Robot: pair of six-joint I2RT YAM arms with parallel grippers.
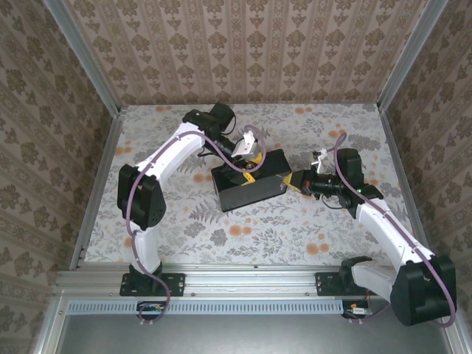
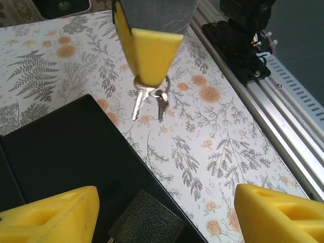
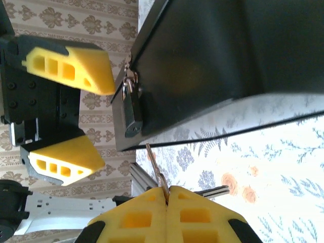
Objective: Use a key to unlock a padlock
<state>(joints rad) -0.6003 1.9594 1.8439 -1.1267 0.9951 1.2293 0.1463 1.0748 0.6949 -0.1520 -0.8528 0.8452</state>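
I see the flower-printed surface [image 1: 295,236] with a black box [image 1: 258,193] lying near its middle, and both arms reach in to the box from either side. The left gripper [image 3: 104,117] is at the box's front edge with its yellow fingers [image 3: 71,68] spread wide, and nothing sits between them. In the right wrist view the padlock [image 3: 132,109] hangs on the box's hasp just past those fingertips, roughly in line with the gap between them.

The right gripper [image 3: 166,192] sits just off the box's end with its fingers pressed together, pinching the key [image 3: 150,157]. The key's blade sticks out from the fingertips and points at the padlock's lower end. The tip is near it and not inside, though I cannot tell whether they touch. A second key [image 3: 212,191] juts sideways from the same pinch.
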